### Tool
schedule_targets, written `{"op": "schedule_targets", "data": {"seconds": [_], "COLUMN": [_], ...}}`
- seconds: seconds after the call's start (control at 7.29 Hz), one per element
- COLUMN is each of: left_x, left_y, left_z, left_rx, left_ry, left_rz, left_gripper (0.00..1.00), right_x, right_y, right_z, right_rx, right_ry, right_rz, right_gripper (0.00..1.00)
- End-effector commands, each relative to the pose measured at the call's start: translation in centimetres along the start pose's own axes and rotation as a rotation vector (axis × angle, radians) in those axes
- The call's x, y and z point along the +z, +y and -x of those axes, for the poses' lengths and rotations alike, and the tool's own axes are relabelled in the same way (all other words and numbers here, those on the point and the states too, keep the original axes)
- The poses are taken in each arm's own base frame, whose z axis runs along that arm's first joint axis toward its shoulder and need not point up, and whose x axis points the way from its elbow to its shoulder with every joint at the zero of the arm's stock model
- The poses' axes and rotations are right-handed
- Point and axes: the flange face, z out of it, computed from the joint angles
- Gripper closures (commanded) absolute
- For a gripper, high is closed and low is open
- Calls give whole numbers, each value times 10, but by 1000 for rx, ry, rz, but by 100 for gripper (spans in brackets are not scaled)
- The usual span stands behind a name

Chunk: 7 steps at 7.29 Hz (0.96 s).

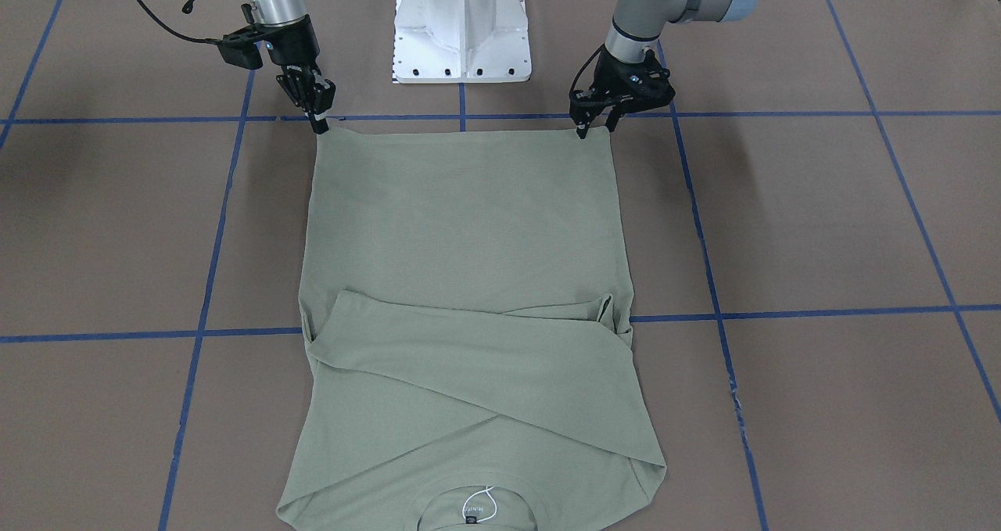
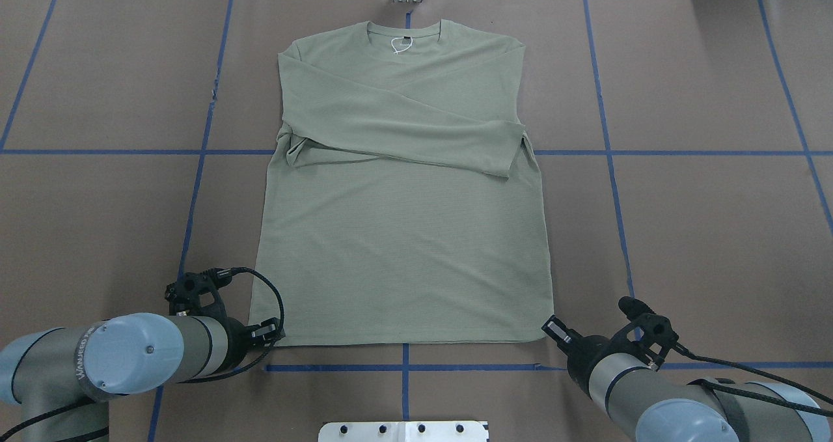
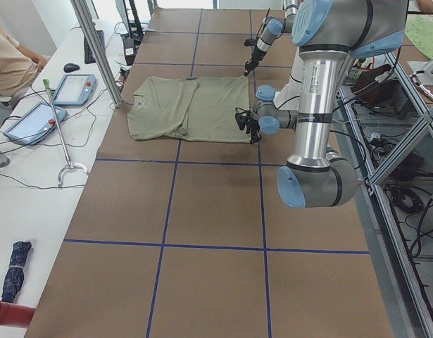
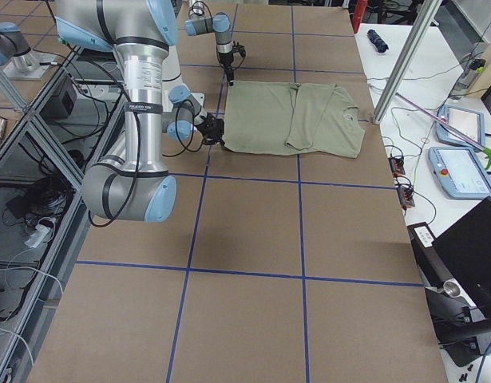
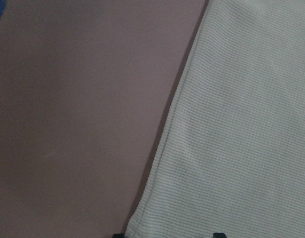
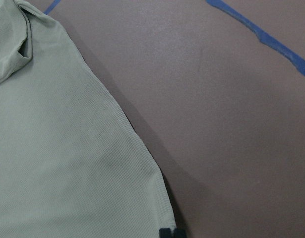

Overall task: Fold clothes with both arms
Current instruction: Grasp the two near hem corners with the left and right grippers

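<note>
1. While parked at the near edge of the brown paper-covered table (image 2: 97, 221), straddling the hem's left corner with fingers spread wide apart: left black two-finger gripper (image 1: 596, 129), released, nothing pinched.
2. At the hem's opposite corner, right black two-finger gripper (image 1: 321, 128) — fingertips pressed together, right at the cloth's edge; the hem's corner is caught between.
3. Just beyond both, spread flat on the table, sage-green long-sleeve knit shirt (image 2: 403, 247), hem nearest, neck farthest, centred between blue tape lines (image 2: 195, 188).
4. Farther up, across the chest, two long sleeves (image 2: 403, 126) folded inward, crossed and overlapping, cuffs reaching the side seams.
5. Farthest, inside the round neckline, black neck label with white string loop (image 1: 471, 518) — lying face up.
</note>
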Motion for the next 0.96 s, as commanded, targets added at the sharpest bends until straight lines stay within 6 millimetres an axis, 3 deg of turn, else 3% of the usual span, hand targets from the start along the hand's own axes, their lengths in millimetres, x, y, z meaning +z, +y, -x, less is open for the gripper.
{"op": "schedule_targets", "data": {"seconds": [0.0,0.41,0.55,0.82], "left_x": [-2,-3,-1,-1], "left_y": [-1,-2,-4,-4], "left_z": [6,7,15,17], "left_rx": [0,-3,-3,-3], "left_ry": [-7,-6,-21,-24], "left_rz": [-1,-4,-8,-9], "left_gripper": [41,48,57,100], "right_x": [-1,0,0,-1], "right_y": [1,1,1,1], "right_z": [1,1,1,1], "right_rx": [2,2,1,2], "right_ry": [-3,-1,0,-2], "right_rz": [1,2,1,3], "right_gripper": [100,100,100,100]}}
